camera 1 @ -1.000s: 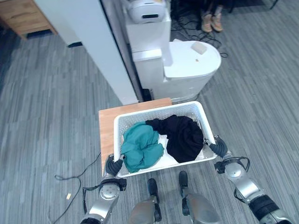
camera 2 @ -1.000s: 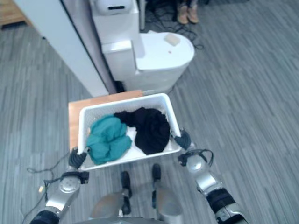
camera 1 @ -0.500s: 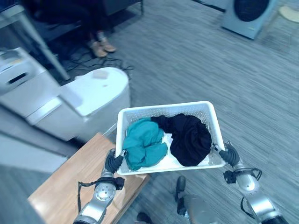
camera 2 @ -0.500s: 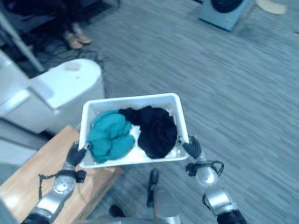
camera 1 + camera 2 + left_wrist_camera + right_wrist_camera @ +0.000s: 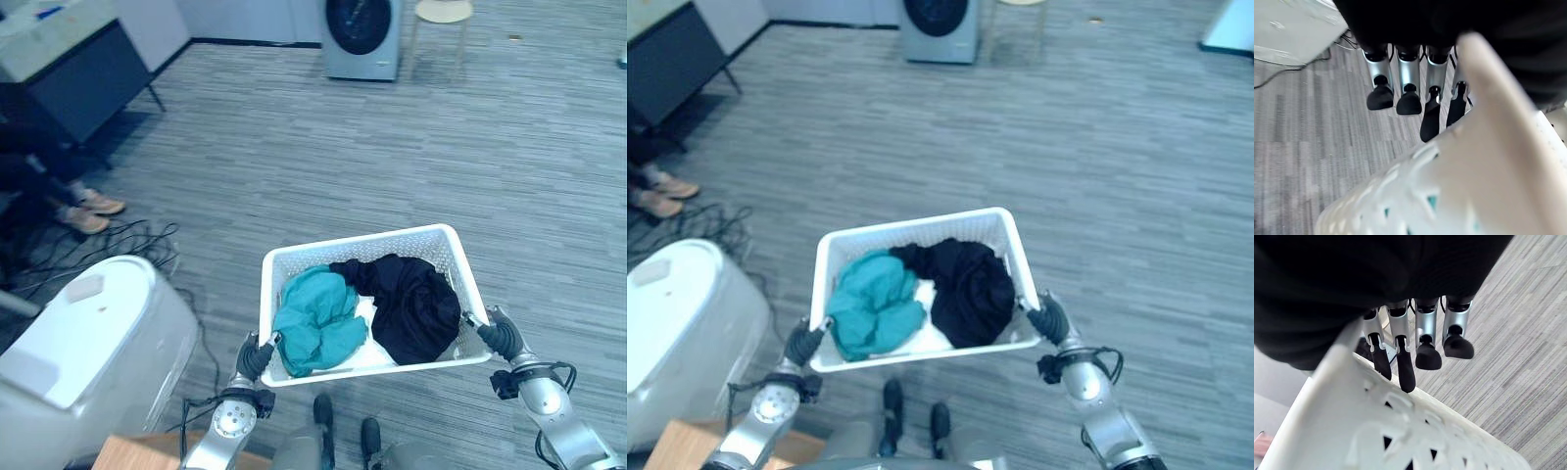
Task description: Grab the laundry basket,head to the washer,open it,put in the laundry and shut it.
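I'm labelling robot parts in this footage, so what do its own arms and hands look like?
Both arms are silver-grey, rounded metal segments with a round joint near the wrist. The left hand and right hand wear a dark ribbed cover over back and wrist. In the wrist views the fingers are silver with rounded dark tips, set in a row. No markings can be made out.

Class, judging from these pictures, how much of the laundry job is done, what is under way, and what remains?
Done: the white perforated plastic laundry basket is lifted, left hand and right hand at its ends. In hand: carrying it, teal cloth and black cloth inside. Left: reaching the grey front-loading washer, opening, loading, shutting.
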Tool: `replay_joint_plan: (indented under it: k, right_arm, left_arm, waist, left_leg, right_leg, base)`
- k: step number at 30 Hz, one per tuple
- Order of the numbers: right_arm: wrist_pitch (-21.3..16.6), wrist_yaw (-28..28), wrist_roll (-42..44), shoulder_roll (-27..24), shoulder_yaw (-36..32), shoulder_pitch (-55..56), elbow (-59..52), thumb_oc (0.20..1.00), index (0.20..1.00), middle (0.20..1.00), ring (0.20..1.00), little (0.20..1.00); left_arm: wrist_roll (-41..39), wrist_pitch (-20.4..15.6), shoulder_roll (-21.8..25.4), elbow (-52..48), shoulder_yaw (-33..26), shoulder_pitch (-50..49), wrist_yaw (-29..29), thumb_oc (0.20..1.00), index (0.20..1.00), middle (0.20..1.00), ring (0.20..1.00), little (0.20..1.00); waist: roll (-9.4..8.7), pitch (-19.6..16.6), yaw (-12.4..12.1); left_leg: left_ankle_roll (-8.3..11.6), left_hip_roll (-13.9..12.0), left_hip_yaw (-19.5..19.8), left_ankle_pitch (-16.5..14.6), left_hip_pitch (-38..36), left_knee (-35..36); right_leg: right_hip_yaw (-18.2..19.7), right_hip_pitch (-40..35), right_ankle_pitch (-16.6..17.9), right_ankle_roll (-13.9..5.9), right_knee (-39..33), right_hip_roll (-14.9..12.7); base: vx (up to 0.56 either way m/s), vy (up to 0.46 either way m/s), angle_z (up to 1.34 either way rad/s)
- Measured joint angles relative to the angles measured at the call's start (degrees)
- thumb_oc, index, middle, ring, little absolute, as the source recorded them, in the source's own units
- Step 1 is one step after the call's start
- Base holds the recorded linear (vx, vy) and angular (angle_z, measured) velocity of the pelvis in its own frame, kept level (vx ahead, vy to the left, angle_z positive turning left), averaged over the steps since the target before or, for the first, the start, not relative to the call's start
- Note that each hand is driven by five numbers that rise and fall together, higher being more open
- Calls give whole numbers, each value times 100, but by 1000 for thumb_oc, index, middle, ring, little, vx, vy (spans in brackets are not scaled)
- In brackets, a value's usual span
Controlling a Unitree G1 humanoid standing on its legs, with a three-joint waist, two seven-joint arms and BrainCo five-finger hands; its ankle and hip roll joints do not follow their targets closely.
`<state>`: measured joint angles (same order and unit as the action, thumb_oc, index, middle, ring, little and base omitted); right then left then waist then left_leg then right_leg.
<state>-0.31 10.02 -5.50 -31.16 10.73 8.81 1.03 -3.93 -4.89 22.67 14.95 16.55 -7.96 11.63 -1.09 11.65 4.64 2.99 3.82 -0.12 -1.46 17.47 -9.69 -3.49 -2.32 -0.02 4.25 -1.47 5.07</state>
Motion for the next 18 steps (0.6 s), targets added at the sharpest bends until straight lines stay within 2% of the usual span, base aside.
replay_joint_plan:
  k: [3,4,6,7,8,9,10,11,13,14,15,18]
  right_arm:
    - [2,13,0,40,12,-13,1,200,200,200,200,200]
    - [8,-6,0,84,13,7,2,200,200,200,200,200]
    - [7,-16,-1,83,105,94,-1,200,200,200,200,200]
    - [18,-19,-1,228,121,171,45,200,200,200,200,200]
    - [19,-9,-1,268,113,174,42,200,200,200,200,200]
    - [16,-1,-1,262,80,192,0,200,200,200,200,200]
    - [2,-4,-1,236,54,163,-16,200,200,200,200,200]
    - [3,-17,-1,241,53,69,-6,200,200,200,200,200]
    - [4,-22,-1,293,63,-59,-12,200,200,200,200,200]
    - [7,-18,-1,309,78,-78,-12,200,200,200,200,200]
    - [8,-22,-1,359,151,-144,-17,200,200,200,200,200]
    - [3,-40,-2,345,220,-310,-39,200,200,200,200,200]
  left_arm:
    - [0,6,-3,-5,-23,-36,0,200,200,200,200,200]
    - [-6,22,-21,-25,-56,-148,-7,200,200,200,200,200]
    - [-8,22,-2,-99,-82,-355,-11,200,200,200,200,200]
    - [-9,35,59,-164,-112,-451,-25,200,200,200,200,200]
    - [-12,36,60,-188,-142,-463,-15,200,200,200,200,200]
    - [-13,36,100,-229,-129,-369,-18,200,200,200,200,200]
    - [-13,38,127,-278,-127,-353,-17,200,200,200,200,200]
    - [-14,38,148,-291,-141,-325,-15,200,200,200,200,200]
    - [-23,38,208,-293,-203,-237,-14,200,200,200,200,200]
    - [-23,38,234,-307,-251,-153,-13,200,200,200,200,200]
    - [-27,36,248,-316,-364,-138,-16,200,200,200,200,200]
    - [-40,12,254,-340,-486,-233,-11,200,200,200,200,200]
  waist:
    - [-32,4,-57]
    - [-14,11,-98]
    - [78,-19,-141]
    - [73,-76,-107]
    - [85,-81,-119]
    - [84,-86,-122]
    - [67,-93,-102]
    - [59,-82,-139]
    - [93,-68,-225]
    - [98,-46,-184]
    - [48,-30,-286]
    - [18,-12,-389]
  left_leg:
    - [-252,245,58,341,152,139]
    - [-631,184,-114,518,-88,310]
    - [-730,123,-99,576,-628,590]
    - [-969,80,-116,897,-1044,811]
    - [-1014,39,-137,914,-1159,947]
    - [-1053,35,-135,890,-1294,1087]
    - [-1121,78,-235,839,-1310,1101]
    - [-1203,99,-434,774,-1362,1139]
    - [-1208,176,-573,757,-1429,1179]
    - [-1135,138,-612,663,-1488,1201]
    - [-992,85,-817,552,-1604,1269]
    - [-754,-77,-1035,259,-1636,1262]
  right_leg:
    - [373,-202,15,23,-116,135]
    - [650,-397,-95,-105,-89,205]
    - [914,-698,-236,-291,-28,336]
    - [1001,-740,-564,-424,373,399]
    - [1007,-545,-752,-626,872,428]
    - [941,-112,-1159,-695,1661,366]
    - [852,110,-1309,-756,2075,208]
    - [738,380,-1473,-898,2511,-6]
    - [530,866,-1572,-920,2815,-512]
    - [456,983,-1572,-919,2757,-630]
    - [195,1244,-1549,-949,2569,-779]
    - [-346,1911,-1322,-1093,2113,-857]
  base:
    - [326,127,-92]
    - [192,99,-99]
    - [206,108,-100]
    - [203,97,-75]
    - [215,85,-67]
    - [156,60,-51]
    - [131,28,-60]
    - [30,-7,-65]
    - [128,-15,-70]
    - [244,-49,-71]
    - [228,-62,-73]
    - [434,-120,-68]
